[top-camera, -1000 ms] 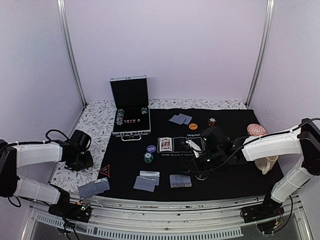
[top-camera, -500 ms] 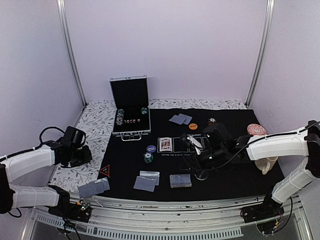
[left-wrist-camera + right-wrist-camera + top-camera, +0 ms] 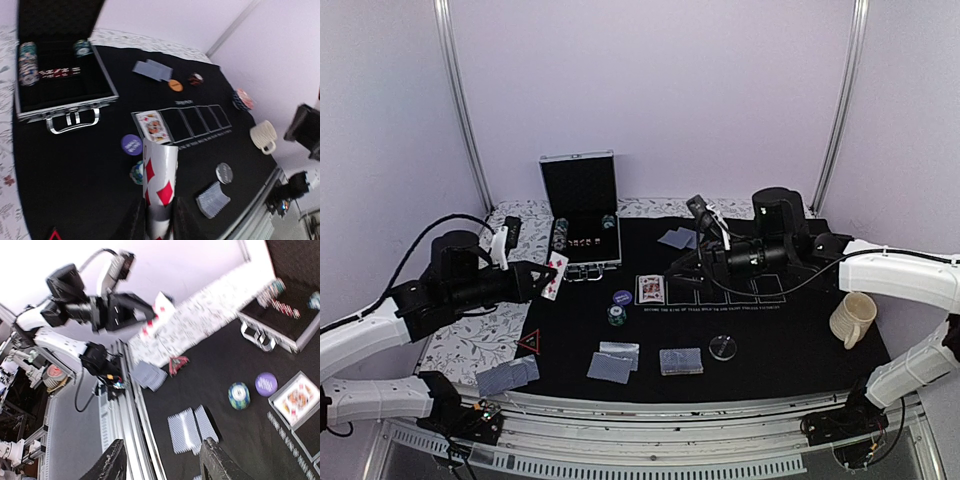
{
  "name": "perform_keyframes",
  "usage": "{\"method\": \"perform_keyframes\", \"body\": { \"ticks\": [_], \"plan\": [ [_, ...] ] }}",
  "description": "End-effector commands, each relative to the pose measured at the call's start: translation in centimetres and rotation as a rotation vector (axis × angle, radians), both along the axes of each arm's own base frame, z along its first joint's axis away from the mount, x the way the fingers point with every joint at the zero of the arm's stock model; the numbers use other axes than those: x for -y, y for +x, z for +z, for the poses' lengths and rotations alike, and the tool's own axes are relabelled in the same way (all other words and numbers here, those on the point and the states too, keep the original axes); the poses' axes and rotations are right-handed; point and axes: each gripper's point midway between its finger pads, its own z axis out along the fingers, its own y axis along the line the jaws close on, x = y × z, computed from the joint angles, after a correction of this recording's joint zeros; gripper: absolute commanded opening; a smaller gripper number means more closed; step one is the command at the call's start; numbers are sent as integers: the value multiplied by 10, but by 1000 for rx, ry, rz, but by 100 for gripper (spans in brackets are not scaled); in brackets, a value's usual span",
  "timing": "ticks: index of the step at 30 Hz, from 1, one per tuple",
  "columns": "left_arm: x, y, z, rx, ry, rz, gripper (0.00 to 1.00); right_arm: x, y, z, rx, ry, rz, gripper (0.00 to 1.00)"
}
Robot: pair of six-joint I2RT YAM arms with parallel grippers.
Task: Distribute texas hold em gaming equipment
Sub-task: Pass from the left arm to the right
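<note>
My left gripper (image 3: 548, 278) is raised over the left edge of the black mat (image 3: 790, 360) and is shut on a face-up diamonds card (image 3: 159, 175), held upright between the fingers. My right gripper (image 3: 688, 265) is lifted above the mat's middle, open and empty (image 3: 162, 460). A face-up card (image 3: 651, 289) lies in the first printed rectangle. A purple chip (image 3: 622, 297) and a green-blue chip (image 3: 616, 315) lie near it. The red triangle marker (image 3: 529, 343) and the clear disc (image 3: 723, 347) rest on the mat. Face-down card pairs lie at the front (image 3: 613, 362), (image 3: 681, 361), at the front left (image 3: 507, 376) and at the back (image 3: 680, 238).
An open metal case (image 3: 582, 215) with chip stacks stands at the back left. A cream mug (image 3: 852, 320) stands at the right. An orange chip (image 3: 175, 85) and a red-black chip (image 3: 195, 78) lie at the back of the mat.
My left arm has risen from the table's left side and now holds a diamonds card up. My right arm has lifted off near the clear disc and swung back and up.
</note>
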Motion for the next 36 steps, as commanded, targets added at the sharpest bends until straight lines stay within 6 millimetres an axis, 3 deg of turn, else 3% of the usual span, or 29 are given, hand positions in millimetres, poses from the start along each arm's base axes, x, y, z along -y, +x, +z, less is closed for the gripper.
{"method": "perform_keyframes", "body": {
  "ticks": [1, 5, 8, 9, 12, 23, 36],
  "plan": [
    [56, -25, 40, 147, -71, -259, 20, -21, -2, 44, 90, 119, 108, 51],
    [88, -46, 48, 194, -61, -403, 20, -45, -9, 58, 121, 143, 172, 51],
    [106, -60, 53, 230, -55, -487, 20, -62, -12, 43, 114, 102, 209, 51],
    [111, -64, 54, 237, -54, -509, 21, -67, -10, 48, 125, 104, 212, 50],
    [121, -72, 55, 250, -52, -552, 21, -77, -5, 39, 118, 75, 220, 50],
    [127, -77, 55, 260, -48, -574, 21, -84, -27, 32, 86, 87, 343, 28],
    [128, -77, 56, 269, -48, -581, 21, -86, -30, 19, 65, 63, 351, 25]
  ]
}}
